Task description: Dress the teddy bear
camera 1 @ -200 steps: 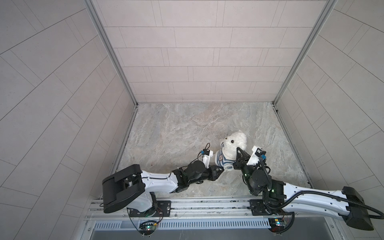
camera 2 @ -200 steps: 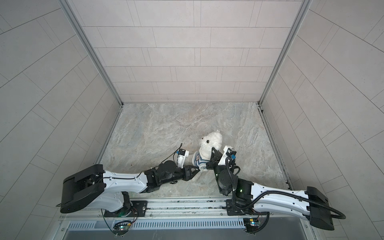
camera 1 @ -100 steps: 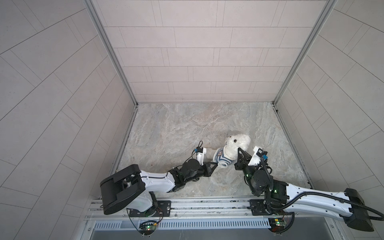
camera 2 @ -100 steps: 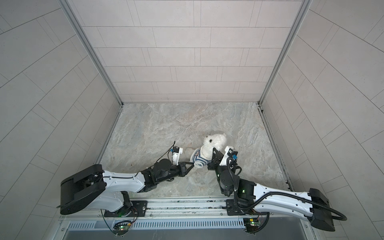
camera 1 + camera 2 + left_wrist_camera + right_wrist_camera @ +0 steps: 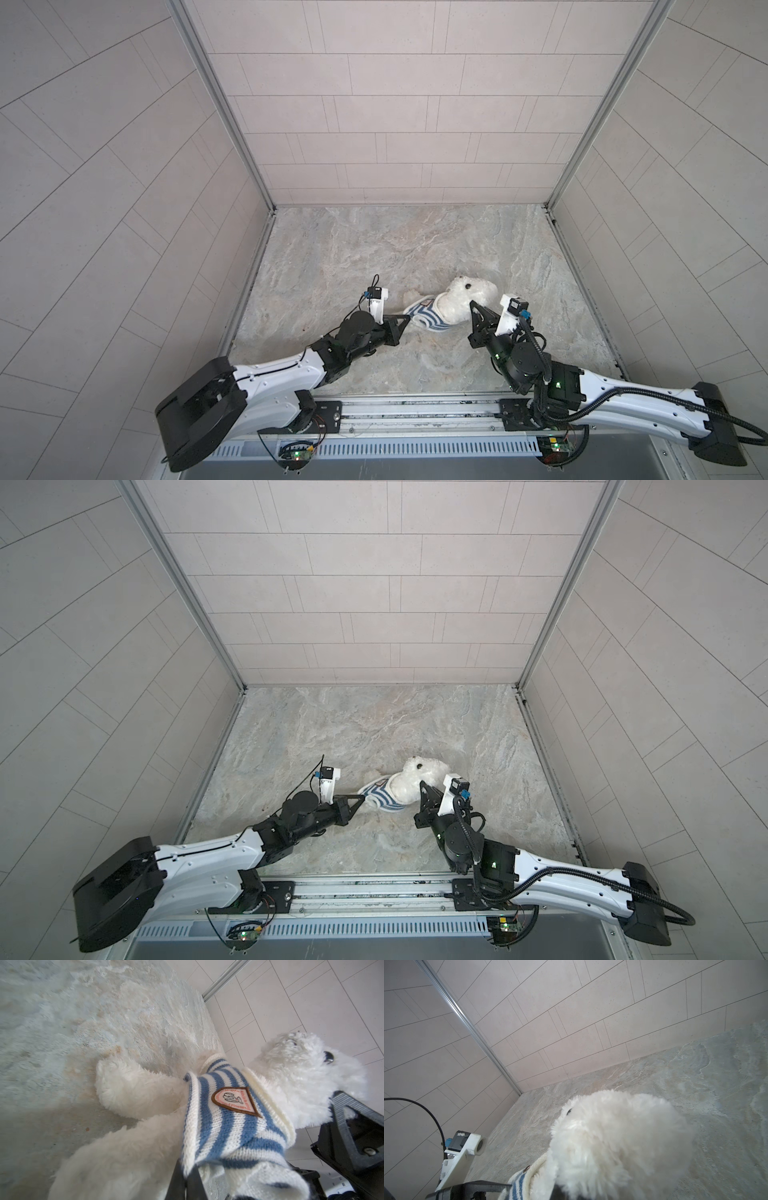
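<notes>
Marbled stone table [image 5: 374, 249], fluffy teddy bear [image 5: 469, 293], left gripper [image 5: 409, 319] pinching knit shirt [image 5: 430, 318], right gripper [image 5: 473, 308] gripping bear's head.

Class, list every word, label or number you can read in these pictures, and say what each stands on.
"Pleasure": on the badge of the shirt on the bear, left wrist view.
Other lettering round the badge: too blurred to read.
Mark on the left arm's camera, right wrist view: too small to read.
Top views: nothing readable.

A robotics lab cell is indicated. A marbled desk [image 5: 374, 249] is enclosed by 3 tiled walls [image 5: 395, 124]; 2 arms [image 5: 274, 374] are mounted on a rail [image 5: 415, 405].
</notes>
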`<state>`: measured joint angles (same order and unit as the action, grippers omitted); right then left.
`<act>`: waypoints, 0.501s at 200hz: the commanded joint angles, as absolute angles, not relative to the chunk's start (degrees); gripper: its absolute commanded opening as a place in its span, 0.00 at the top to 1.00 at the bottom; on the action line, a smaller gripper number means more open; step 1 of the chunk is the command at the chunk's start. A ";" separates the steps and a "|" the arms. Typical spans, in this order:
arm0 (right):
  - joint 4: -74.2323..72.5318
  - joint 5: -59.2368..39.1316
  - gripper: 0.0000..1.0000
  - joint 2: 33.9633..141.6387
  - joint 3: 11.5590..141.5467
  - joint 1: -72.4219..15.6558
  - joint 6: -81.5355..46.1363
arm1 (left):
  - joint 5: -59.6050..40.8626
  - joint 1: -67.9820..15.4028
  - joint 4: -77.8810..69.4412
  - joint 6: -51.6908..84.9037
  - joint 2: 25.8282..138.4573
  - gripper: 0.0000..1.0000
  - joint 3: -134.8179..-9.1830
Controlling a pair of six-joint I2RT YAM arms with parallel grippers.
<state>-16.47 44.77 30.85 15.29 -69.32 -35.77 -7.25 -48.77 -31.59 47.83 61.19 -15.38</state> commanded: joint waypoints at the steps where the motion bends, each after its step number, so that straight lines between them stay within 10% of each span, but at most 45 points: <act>1: -17.00 46.55 1.00 28.29 17.28 -68.59 -34.05 | -4.57 -45.97 -21.33 43.96 57.32 1.00 -13.33; 100: -23.17 40.51 1.00 38.58 19.53 -68.12 -36.21 | -9.32 -53.00 -19.87 37.85 60.32 1.00 -23.17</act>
